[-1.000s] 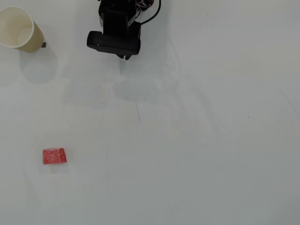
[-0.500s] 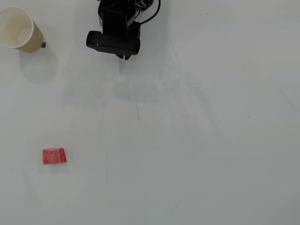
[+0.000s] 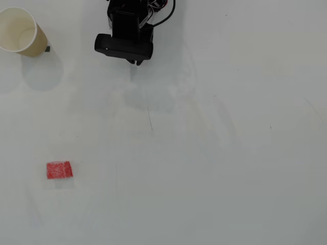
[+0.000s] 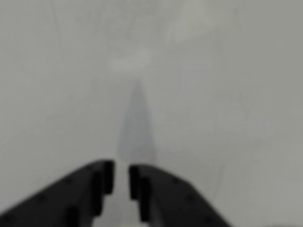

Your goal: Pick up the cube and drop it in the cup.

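The red cube [image 3: 60,170] lies flat on the white table at the lower left of the overhead view. At the top left corner stands the tan cup [image 3: 20,31], upright, its white inside showing nothing in it. My black arm is folded at the top centre, and my gripper [image 3: 137,62] pokes out just below it, far from both cube and cup. In the wrist view my gripper [image 4: 121,178] shows two black fingers with only a thin slit between them and nothing held. Neither cube nor cup appears in the wrist view.
A small dark mark [image 3: 47,49] sits beside the cup's base. The white table [image 3: 214,153] has faint scratches and a soft shadow under the arm. Cables [image 3: 163,10] run behind the arm at the top edge.
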{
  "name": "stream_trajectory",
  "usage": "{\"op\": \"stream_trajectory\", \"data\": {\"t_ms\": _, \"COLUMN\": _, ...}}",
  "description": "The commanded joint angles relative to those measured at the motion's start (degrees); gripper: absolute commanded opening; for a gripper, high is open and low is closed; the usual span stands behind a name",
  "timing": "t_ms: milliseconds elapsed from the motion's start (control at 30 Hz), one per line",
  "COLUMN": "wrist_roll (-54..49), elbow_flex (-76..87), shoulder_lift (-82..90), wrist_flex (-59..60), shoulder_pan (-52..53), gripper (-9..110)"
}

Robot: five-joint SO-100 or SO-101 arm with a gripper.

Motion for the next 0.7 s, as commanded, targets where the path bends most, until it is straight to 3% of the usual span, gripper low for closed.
{"op": "stream_trajectory", "data": {"t_ms": 0, "wrist_roll": 0.00, "elbow_flex": 1.93, "shoulder_lift": 1.49, "wrist_flex": 0.09, "shoulder_pan": -1.41, "gripper": 0}}
{"op": "stream_trajectory", "data": {"t_ms": 167, "wrist_roll": -0.09, "elbow_flex": 1.93, "shoulder_lift": 1.58, "wrist_flex": -1.14, "shoulder_pan": -3.25, "gripper": 0}}
{"op": "stream_trajectory", "data": {"t_ms": 433, "wrist_roll": -0.18, "elbow_flex": 1.93, "shoulder_lift": 1.67, "wrist_flex": -27.77, "shoulder_pan": -5.71, "gripper": 0}}
{"op": "stream_trajectory", "data": {"t_ms": 667, "wrist_roll": -0.26, "elbow_flex": 2.02, "shoulder_lift": 1.76, "wrist_flex": -39.29, "shoulder_pan": -6.15, "gripper": 0}}
